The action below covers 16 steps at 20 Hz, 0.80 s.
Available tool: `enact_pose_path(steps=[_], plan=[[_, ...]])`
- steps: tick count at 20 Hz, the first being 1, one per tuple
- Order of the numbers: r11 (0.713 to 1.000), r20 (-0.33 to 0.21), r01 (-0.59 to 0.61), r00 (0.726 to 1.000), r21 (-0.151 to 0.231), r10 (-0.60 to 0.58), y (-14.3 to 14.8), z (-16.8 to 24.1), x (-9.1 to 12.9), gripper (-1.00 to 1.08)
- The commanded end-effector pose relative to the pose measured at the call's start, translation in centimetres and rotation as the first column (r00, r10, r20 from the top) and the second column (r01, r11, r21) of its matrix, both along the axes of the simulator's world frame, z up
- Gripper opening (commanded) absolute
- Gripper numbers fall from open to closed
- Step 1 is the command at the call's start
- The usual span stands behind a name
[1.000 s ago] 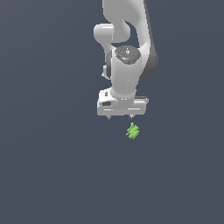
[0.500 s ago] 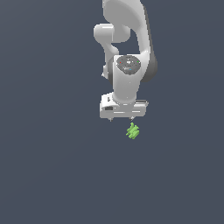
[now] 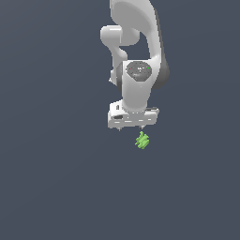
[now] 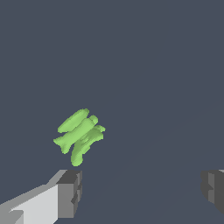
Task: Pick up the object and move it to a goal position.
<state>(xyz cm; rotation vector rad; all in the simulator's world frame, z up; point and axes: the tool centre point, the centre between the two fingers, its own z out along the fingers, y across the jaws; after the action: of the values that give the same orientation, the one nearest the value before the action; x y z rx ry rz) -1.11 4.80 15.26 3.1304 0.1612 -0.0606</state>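
Note:
The object point(image 3: 142, 140) is a tiny bright green jagged piece lying on the dark grey ground, just below the white gripper point(image 3: 131, 127) and toward the exterior view's right of its middle. In the wrist view the object point(image 4: 79, 135) lies just beyond one grey fingertip point(image 4: 70, 192), off the gap's middle. The other fingertip point(image 4: 213, 189) stands far apart from it. The gripper point(image 4: 141, 190) is open and holds nothing. It hovers close above the ground.
The white arm point(image 3: 138, 56) rises above the gripper toward the top of the exterior view. The dark grey ground point(image 3: 56, 178) spreads flat on all sides.
The arm has turned a little and the gripper has shifted slightly in the exterior view. The green object has not moved.

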Motion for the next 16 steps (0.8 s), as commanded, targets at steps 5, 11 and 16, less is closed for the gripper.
enact_pose_path(steps=[5, 11, 16], plan=[[0.994, 0.004, -0.113, 0.994, 0.001, 0.113, 1.1, -1.1, 0.1, 1.00], [0.960, 0.013, -0.281, 0.960, 0.003, 0.281, 2.7, -2.7, 0.1, 1.00], [0.900, 0.022, -0.435, 0.900, 0.006, 0.435, 4.4, -4.2, 0.1, 1.00]])
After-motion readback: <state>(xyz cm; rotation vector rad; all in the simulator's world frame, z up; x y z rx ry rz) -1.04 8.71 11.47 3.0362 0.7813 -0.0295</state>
